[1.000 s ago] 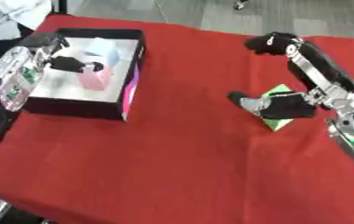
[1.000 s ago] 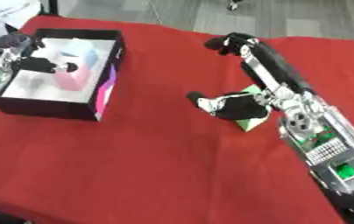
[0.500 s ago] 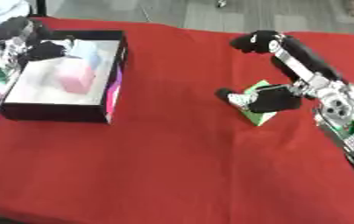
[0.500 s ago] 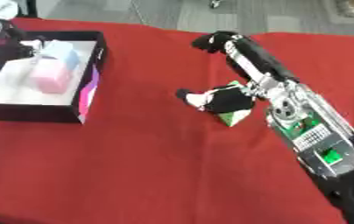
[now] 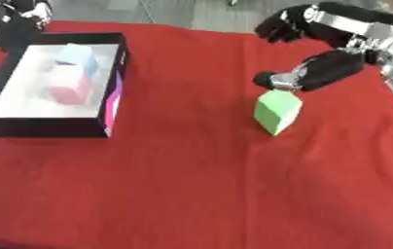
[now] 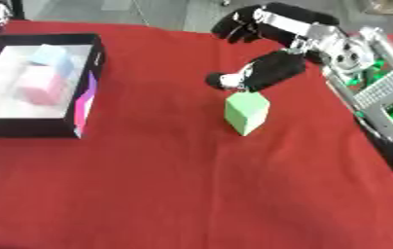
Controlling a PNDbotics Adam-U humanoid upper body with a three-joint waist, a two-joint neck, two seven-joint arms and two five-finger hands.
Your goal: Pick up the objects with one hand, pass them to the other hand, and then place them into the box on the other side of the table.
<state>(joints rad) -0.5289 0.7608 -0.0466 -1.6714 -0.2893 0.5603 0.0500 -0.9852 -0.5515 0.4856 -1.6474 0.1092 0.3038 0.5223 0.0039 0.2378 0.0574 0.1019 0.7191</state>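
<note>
1. No lettering, number, brand or sign can be read anywhere in either view.
2. The green block [image 5: 276, 111] has plain faces, with no print on them.
3. The black box [image 5: 106, 127] has a bright pink and purple panel on its side wall; whatever it carries is too blurred to tell whether it is writing.

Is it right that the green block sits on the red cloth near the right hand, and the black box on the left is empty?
Not quite. The green block does sit on the red cloth near the right hand, but the black box is not empty: the left eye view shows a pink block and a light blue block inside it.
</note>
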